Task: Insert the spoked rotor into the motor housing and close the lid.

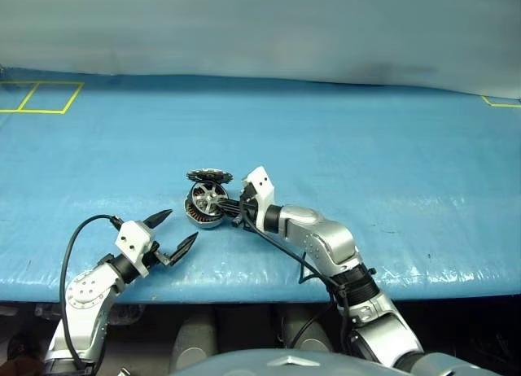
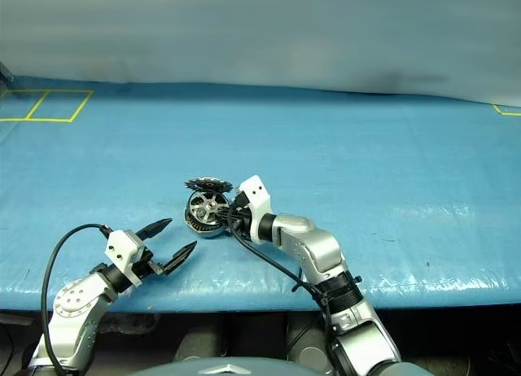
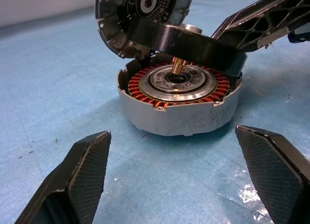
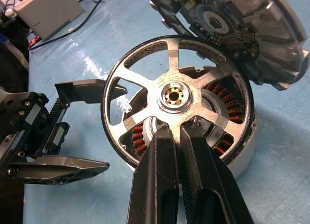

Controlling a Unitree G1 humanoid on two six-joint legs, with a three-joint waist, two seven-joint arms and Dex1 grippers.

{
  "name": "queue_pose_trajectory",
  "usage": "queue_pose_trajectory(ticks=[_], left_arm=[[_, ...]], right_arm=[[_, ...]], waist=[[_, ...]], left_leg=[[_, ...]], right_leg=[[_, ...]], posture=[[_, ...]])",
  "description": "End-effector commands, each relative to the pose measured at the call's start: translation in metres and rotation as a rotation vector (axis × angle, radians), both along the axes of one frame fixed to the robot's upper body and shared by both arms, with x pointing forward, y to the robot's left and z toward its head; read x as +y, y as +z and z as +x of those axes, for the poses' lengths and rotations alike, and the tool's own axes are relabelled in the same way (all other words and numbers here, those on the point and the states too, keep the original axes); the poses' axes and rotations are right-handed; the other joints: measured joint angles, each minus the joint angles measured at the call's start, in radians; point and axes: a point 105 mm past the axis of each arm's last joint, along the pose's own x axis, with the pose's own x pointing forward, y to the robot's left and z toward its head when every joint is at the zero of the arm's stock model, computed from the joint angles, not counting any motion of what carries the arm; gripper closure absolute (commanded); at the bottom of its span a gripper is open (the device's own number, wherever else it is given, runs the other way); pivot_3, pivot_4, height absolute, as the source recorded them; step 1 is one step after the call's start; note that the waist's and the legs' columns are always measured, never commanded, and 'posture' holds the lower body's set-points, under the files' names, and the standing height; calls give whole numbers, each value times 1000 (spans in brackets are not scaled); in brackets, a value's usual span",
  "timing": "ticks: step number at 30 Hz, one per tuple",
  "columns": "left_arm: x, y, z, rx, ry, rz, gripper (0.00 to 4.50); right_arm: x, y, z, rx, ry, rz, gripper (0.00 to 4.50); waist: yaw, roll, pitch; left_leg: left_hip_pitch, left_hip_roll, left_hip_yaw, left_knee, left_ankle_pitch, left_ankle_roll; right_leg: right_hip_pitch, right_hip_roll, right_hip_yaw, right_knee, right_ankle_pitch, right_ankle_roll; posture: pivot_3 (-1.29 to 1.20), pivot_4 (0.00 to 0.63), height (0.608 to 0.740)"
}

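Right fingers (image 4: 180, 151) pinching spoked rotor (image 4: 177, 95), windings half-hidden

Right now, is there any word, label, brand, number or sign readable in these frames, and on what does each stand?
None readable.
Lid: its circuit board shows marks too small to read.
Motor housing: faint scratches on the wall, no legible text.
Spoked rotor: no markings.

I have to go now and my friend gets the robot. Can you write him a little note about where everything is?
Right gripper: shut on the spoked rotor, holding it tilted over the motor housing.
Left gripper: open, holding nothing, waiting beside the housing.
Lid: open, standing up behind the housing on the blue table.
Done: rotor picked up and brought over.
Left: seat the rotor, then close the lid.
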Motion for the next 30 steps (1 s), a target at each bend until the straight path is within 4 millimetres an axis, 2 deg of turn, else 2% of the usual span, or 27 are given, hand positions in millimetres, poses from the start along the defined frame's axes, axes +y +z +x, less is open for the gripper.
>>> queue_pose_trajectory(ticks=[1, 4, 7, 10, 16, 22, 27, 30], left_arm=[[2, 7, 2, -35, 0, 13, 0], [2, 7, 2, -35, 2, 13, 0], [2, 7, 1, -34, 6, 11, 0], [2, 6, 1, -33, 8, 10, 0], [3, 6, 0, -31, 11, 9, 0], [2, 6, 1, -30, 7, 9, 0], [1, 6, 1, -31, 2, 7, 0], [1, 6, 1, -31, 1, 5, 0]], right_arm=[[1, 5, -1, -40, 8, 0, 4487], [1, 5, -2, -46, 18, -7, 4487], [2, 6, -4, -71, 40, -16, 3684], [3, 12, -4, -103, 44, -2, 2685], [4, 29, -10, -148, 85, 61, 2685], [5, 36, -13, -172, 94, 83, 2685], [3, 35, -13, -174, 93, 80, 2685], [-7, 27, -5, -171, 36, 24, 2685]], waist=[[0, 0, 0], [0, 0, 0], [0, 0, 0], [0, 0, 0], [0, 0, 0], [1, 0, 0], [0, 0, 0], [1, 0, 0]], left_leg=[[0, 0, 0, 0, 0, 0], [0, 0, 0, 0, 0, 0], [0, 0, 0, 0, 0, 0], [0, 0, 0, 0, 0, 0], [0, 0, 0, -1, 0, 0], [0, 0, 0, -1, 0, 0], [0, 0, 0, -1, 0, 0], [0, 0, 0, -1, 0, 0]], right_leg=[[0, 0, 0, 0, 0, 0], [0, 0, 0, 0, 0, 0], [0, 0, 0, 0, 0, 0], [0, 0, 0, 0, 0, 0], [0, 0, 0, 0, 0, 0], [0, 0, 0, 0, 0, 0], [-1, 0, 0, 0, 0, 0], [-1, 0, 0, -1, 0, 0]], posture=[[0, 150, 740], [0, 150, 740], [0, 150, 740], [0, 150, 740], [0, 150, 740], [0, 150, 740], [0, 150, 740], [0, 150, 740]])
